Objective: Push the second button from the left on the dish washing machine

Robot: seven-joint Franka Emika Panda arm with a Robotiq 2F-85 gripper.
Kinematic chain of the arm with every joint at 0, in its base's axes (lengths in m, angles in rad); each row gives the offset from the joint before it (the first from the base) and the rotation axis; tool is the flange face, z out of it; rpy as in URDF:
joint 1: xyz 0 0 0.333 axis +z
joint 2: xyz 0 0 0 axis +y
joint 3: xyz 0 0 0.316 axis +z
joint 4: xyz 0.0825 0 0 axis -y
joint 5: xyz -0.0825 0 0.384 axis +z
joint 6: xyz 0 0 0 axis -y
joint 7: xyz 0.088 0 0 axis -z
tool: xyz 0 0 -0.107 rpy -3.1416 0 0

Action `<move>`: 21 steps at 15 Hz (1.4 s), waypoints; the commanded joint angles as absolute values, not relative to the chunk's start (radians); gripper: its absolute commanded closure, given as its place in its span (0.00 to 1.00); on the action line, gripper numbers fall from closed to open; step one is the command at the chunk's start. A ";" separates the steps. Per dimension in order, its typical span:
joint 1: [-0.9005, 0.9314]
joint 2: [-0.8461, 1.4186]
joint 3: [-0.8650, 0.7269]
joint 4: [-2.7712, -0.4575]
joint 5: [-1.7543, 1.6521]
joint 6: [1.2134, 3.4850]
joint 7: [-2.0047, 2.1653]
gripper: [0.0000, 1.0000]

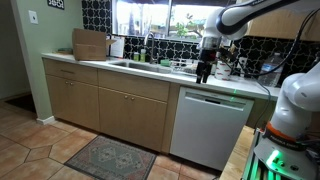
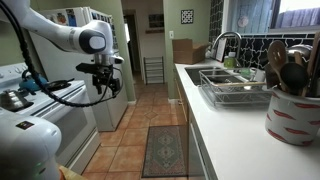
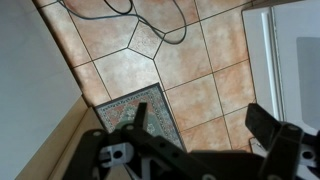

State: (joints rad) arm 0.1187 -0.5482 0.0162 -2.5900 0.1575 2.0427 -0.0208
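Note:
The dish washing machine (image 1: 210,128) is a white front under the counter, right of the tan cabinet doors. Its dark control strip (image 1: 214,98) runs along the top edge with tiny green lights; I cannot make out single buttons. My gripper (image 1: 204,72) hangs above the strip's left end, fingers pointing down, apart from it. In an exterior view it sits out over the tiled aisle (image 2: 103,86), away from the counter. In the wrist view the gripper (image 3: 200,125) is open and empty, looking down at the floor. The machine's front shows there at the left.
A patterned rug (image 1: 110,156) lies on the tile floor before the sink cabinets; it also shows in the wrist view (image 3: 140,108). A dish rack (image 2: 235,92) and utensil jar (image 2: 293,100) stand on the counter. A white appliance (image 3: 295,60) and a cable (image 3: 150,20) lie across the aisle.

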 commanded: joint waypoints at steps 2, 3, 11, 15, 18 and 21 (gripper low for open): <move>0.085 -0.522 0.038 -2.576 0.151 2.063 0.034 0.00; 0.065 -0.512 0.058 -2.578 0.124 2.094 0.080 0.00; -0.078 -0.383 0.152 -2.538 -0.139 2.166 0.415 0.00; -0.122 -0.315 0.159 -2.523 -0.265 2.185 0.563 0.00; -0.149 -0.262 0.159 -2.520 -0.368 2.236 0.674 0.00; -0.171 -0.202 0.155 -2.508 -0.519 2.284 0.828 0.00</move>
